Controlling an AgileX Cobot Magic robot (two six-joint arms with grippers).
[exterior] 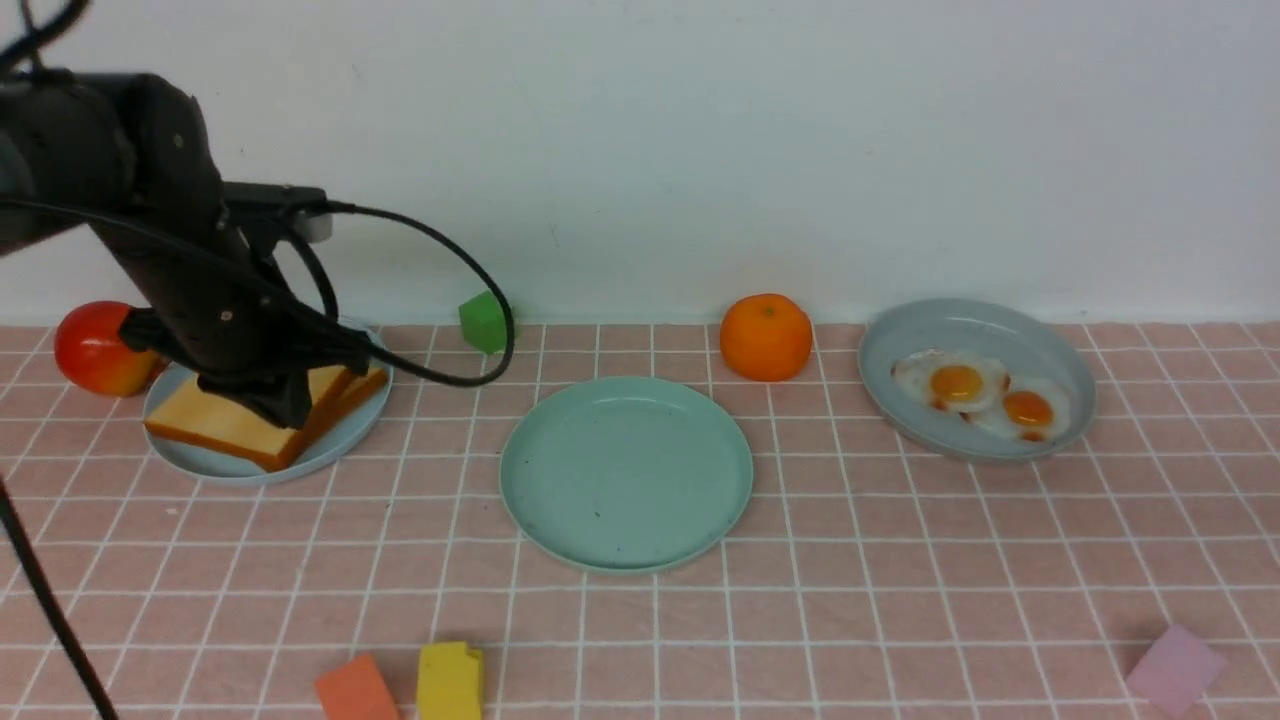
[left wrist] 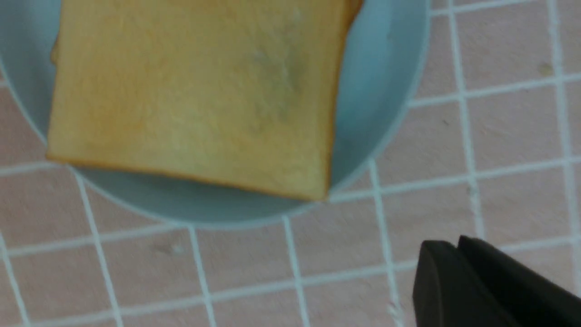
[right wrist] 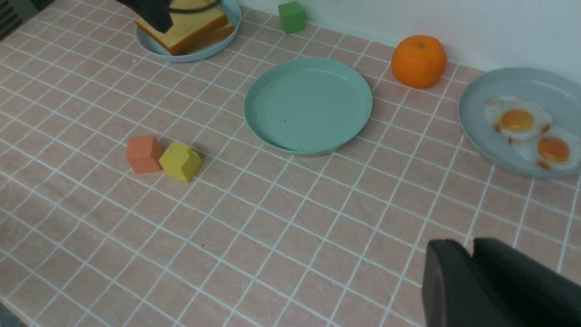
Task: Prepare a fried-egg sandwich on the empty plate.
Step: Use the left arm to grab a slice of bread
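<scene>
Two toast slices (exterior: 225, 428) lie stacked and offset on the light blue plate (exterior: 330, 455) at the left. My left gripper (exterior: 268, 405) hangs over them and hides part of the stack. In the left wrist view the top toast slice (left wrist: 195, 91) fills the plate (left wrist: 381, 91), while the left gripper (left wrist: 458, 247) is shut, holds nothing and is apart from the toast. The empty mint-green plate (exterior: 625, 470) sits in the middle. Two fried eggs (exterior: 955, 380) lie on the grey-blue plate (exterior: 960, 312) at the right. My right gripper (right wrist: 470, 247) is shut and empty above the cloth.
An orange (exterior: 765, 337) stands behind the mint plate, with a green cube (exterior: 483, 321) at the wall. A red fruit (exterior: 95, 348) sits left of the toast plate. Orange (exterior: 355, 690) and yellow (exterior: 450, 680) blocks lie at the front left, a pink block (exterior: 1175, 668) at the front right.
</scene>
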